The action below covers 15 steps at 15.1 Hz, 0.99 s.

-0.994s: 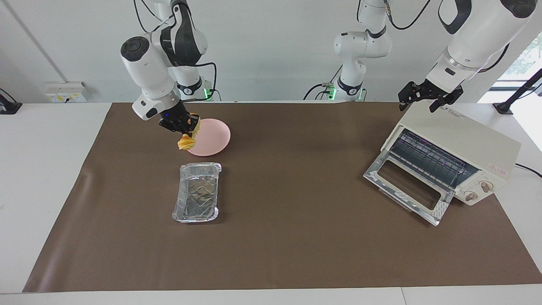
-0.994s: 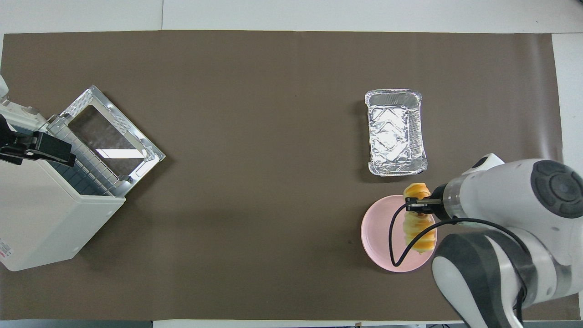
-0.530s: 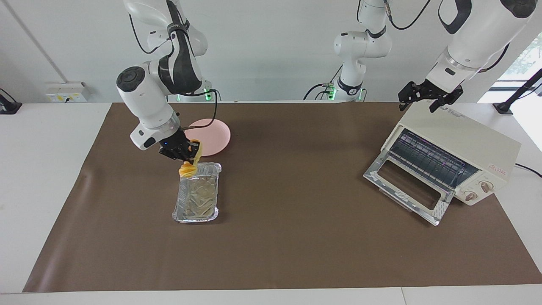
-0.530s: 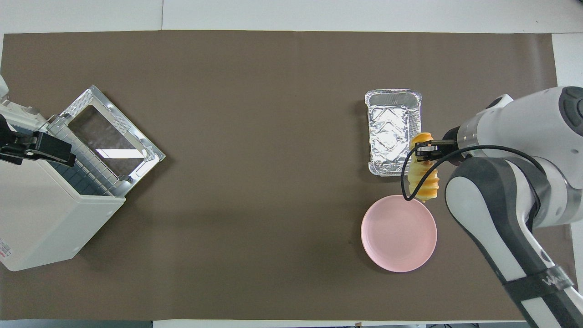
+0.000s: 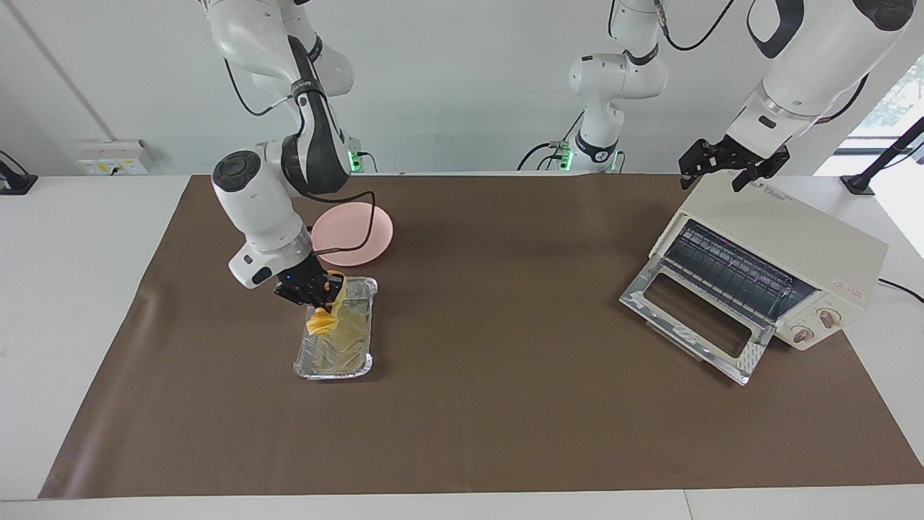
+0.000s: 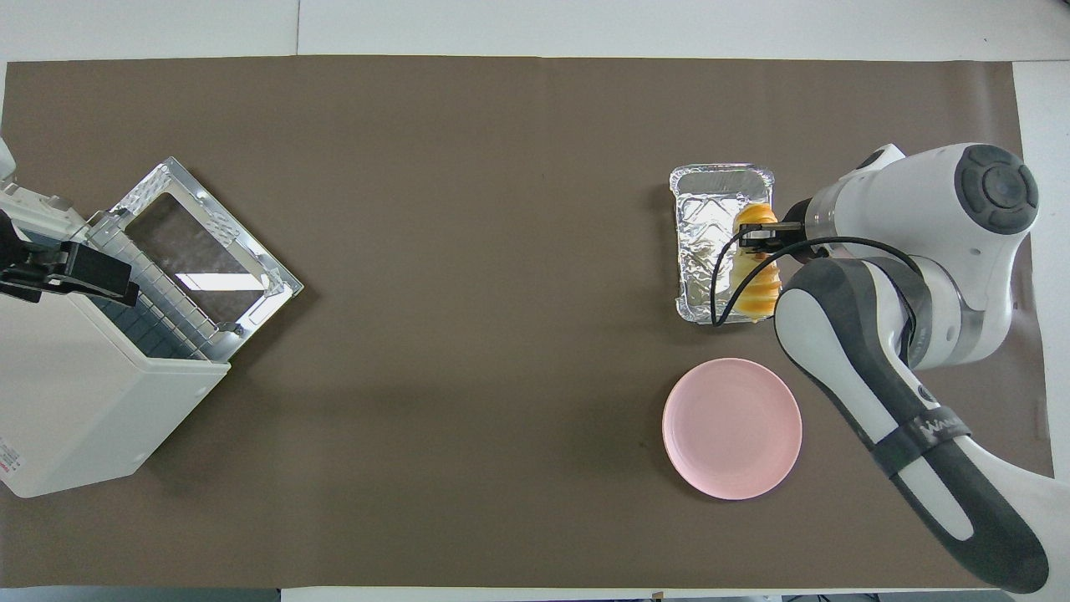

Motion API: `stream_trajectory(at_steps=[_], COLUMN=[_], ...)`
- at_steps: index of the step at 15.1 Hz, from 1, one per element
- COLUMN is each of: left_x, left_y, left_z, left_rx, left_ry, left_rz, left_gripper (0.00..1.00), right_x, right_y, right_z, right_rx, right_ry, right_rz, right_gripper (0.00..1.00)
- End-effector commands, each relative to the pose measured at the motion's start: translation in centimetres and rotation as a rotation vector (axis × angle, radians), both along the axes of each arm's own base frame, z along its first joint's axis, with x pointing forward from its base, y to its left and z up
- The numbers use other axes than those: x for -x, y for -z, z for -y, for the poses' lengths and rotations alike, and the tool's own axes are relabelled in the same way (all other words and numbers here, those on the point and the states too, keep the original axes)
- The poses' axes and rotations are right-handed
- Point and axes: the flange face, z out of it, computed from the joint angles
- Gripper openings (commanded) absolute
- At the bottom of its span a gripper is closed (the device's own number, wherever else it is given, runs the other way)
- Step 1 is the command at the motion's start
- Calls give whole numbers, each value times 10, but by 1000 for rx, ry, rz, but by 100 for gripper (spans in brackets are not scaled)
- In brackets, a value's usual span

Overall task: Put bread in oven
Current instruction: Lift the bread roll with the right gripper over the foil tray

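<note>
The bread (image 5: 321, 318), a ridged yellow-orange loaf, hangs tilted just above the silver foil tray (image 5: 333, 373). My right gripper (image 5: 316, 290) is shut on the loaf's upper end. From overhead the bread (image 6: 757, 280) lies along the tray's (image 6: 706, 209) edge toward the right arm's end, under the right gripper (image 6: 757, 237). The cream oven (image 5: 790, 242) stands at the left arm's end with its glass door (image 5: 693, 318) folded down and the wire rack showing. My left gripper (image 5: 730, 172) waits open just above the oven's (image 6: 75, 393) top.
An empty pink plate (image 5: 361, 230) sits nearer to the robots than the foil tray, seen also overhead as the pink plate (image 6: 731, 428). A brown mat (image 5: 505, 404) covers the table. The oven door (image 6: 205, 251) juts out onto the mat.
My right gripper has carried the bread from over the pink plate to over the foil tray and lowered it. The left arm has not moved.
</note>
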Motion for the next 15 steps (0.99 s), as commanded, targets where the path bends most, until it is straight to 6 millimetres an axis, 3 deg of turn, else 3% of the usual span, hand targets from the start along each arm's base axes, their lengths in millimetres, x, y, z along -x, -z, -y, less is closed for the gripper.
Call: stream_trajectory(at_steps=[1, 5, 9, 12, 13, 14, 15], left_x=[9, 9, 9, 9, 9, 9, 9], left_y=[-2, -2, -2, -2, -2, -2, -2], left_z=[-3, -3, -3, -3, -3, -3, -3], left_rx=[14, 14, 14, 14, 14, 14, 14], left_ry=[-3, -3, -3, -3, -3, -3, -3], left_rz=[-3, -3, -3, -3, -3, -3, -3], left_gripper=[100, 100, 100, 100, 100, 100, 100], right_x=[-19, -21, -10, -8, -8, -9, -9], right_y=[6, 33, 55, 58, 57, 56, 53], right_z=[-13, -15, -14, -15, -14, -14, -13], right_rx=[-6, -4, 0, 1, 1, 1, 2], right_ry=[-29, -28, -26, -24, -22, -25, -25], right_rz=[7, 11, -6, -13, -13, -17, -23], right_gripper=[0, 0, 0, 0, 23, 57, 85])
